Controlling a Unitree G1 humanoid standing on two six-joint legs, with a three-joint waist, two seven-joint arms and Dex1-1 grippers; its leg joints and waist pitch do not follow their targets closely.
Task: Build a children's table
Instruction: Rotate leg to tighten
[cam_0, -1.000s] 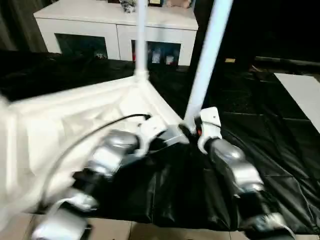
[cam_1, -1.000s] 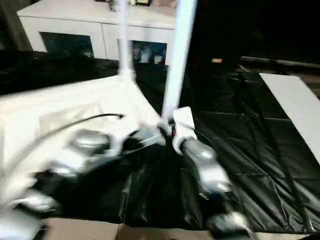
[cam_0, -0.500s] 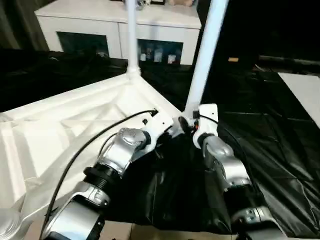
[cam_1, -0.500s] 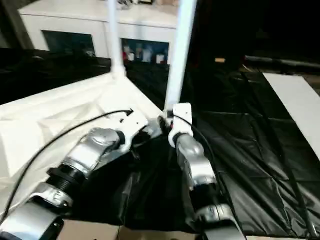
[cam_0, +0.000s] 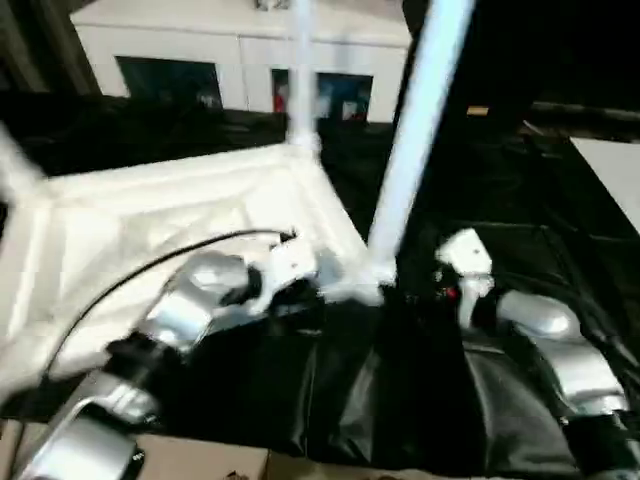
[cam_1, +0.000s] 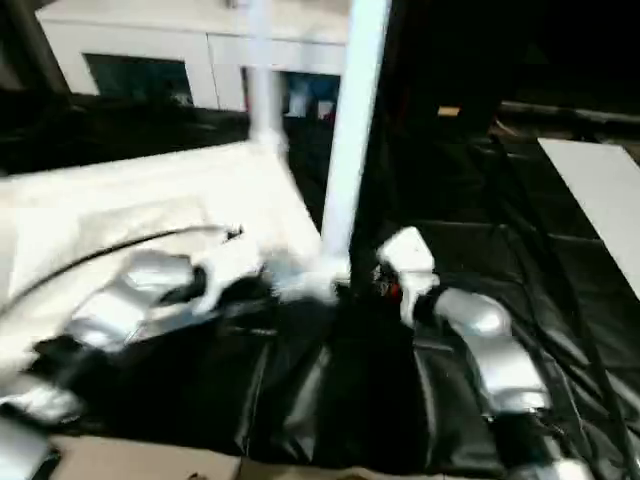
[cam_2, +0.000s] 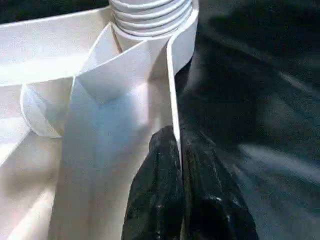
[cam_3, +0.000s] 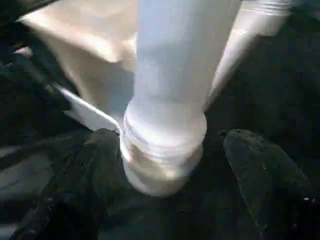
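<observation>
Upside down on the black sheet (cam_0: 520, 260), the children's table (cam_0: 190, 215), near leg (cam_0: 410, 150) upright in its corner socket. Left gripper (cam_2: 176, 165) clamped on the rim; right gripper (cam_3: 165, 165) open around the leg base. Best to hold the rim firm and check the leg sits fully before leaving.

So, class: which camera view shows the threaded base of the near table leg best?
The right wrist view: the near leg's threaded base sits close up between the right gripper's open fingers. The left wrist view shows its threads entering the tabletop's corner socket. The head views show the leg standing, blurred.
</observation>
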